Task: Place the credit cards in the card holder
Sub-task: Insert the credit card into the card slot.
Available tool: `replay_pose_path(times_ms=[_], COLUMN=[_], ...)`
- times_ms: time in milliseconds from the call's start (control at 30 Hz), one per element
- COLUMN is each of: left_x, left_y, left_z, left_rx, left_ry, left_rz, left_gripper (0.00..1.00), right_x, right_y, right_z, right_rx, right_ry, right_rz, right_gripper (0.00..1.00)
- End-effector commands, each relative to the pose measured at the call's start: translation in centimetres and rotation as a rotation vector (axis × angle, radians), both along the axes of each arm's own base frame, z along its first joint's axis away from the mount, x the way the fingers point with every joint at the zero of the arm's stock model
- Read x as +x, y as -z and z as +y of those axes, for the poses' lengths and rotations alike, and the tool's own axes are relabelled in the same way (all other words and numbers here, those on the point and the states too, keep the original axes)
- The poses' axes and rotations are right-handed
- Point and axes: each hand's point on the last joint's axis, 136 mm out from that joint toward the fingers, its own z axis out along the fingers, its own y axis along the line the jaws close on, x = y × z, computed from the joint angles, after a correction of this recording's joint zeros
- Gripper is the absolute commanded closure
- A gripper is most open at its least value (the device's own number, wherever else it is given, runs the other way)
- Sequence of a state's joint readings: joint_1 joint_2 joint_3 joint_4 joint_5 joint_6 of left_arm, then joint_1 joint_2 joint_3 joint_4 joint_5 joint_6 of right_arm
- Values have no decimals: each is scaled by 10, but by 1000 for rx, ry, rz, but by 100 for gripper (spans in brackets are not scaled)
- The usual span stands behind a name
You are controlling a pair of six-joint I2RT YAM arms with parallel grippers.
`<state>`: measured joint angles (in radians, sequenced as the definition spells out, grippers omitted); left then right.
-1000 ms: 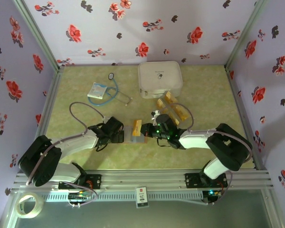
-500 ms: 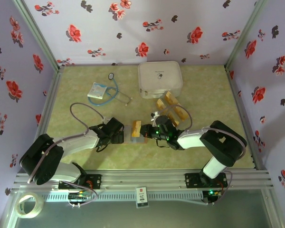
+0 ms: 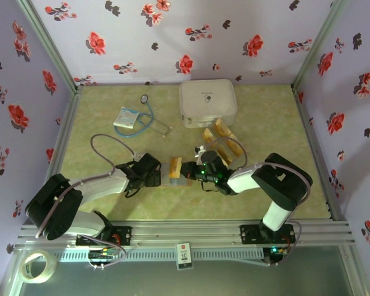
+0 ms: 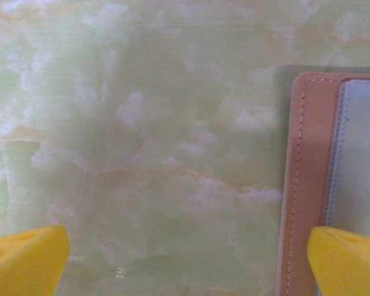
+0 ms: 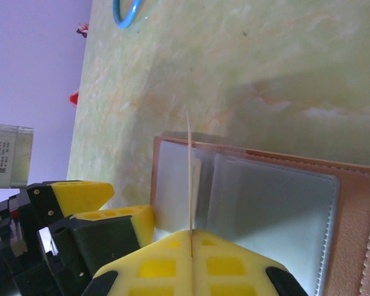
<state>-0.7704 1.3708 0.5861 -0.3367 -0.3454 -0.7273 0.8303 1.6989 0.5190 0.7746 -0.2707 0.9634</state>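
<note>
Right jaws: pinching thin golden-yellow credit card.
Left jaws: open, at edge of reddish-brown leather card holder.
Risk: card may miss pocket; unpinned holder may slide.

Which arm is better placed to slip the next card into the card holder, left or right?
Right. The right gripper is shut on a credit card, held edge-on over the pockets of the open card holder. The left gripper is open, holding nothing, at the holder's edge.

from high above the near edge, looking down over the whole table; from both wrists, close up, onto the same card holder.
</note>
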Motion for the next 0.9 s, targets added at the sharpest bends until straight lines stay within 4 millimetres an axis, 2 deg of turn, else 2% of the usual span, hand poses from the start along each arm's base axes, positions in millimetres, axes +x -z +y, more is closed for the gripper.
replay_pose_path(times_ms=[0, 500, 867], left_x=[-8, -9, -9], left_y=[8, 9, 9], left_z=[10, 11, 11], left_rx=[44, 48, 45], left_ry=[-13, -14, -14], left_rz=[17, 17, 15], left_gripper=[0, 0, 0], right_x=[-3, -7, -17], right_y=[3, 14, 22], right_z=[1, 4, 4], right_rx=[22, 65, 66], right_ry=[-4, -2, -16], right_rz=[9, 46, 67], right_gripper=[100, 100, 100])
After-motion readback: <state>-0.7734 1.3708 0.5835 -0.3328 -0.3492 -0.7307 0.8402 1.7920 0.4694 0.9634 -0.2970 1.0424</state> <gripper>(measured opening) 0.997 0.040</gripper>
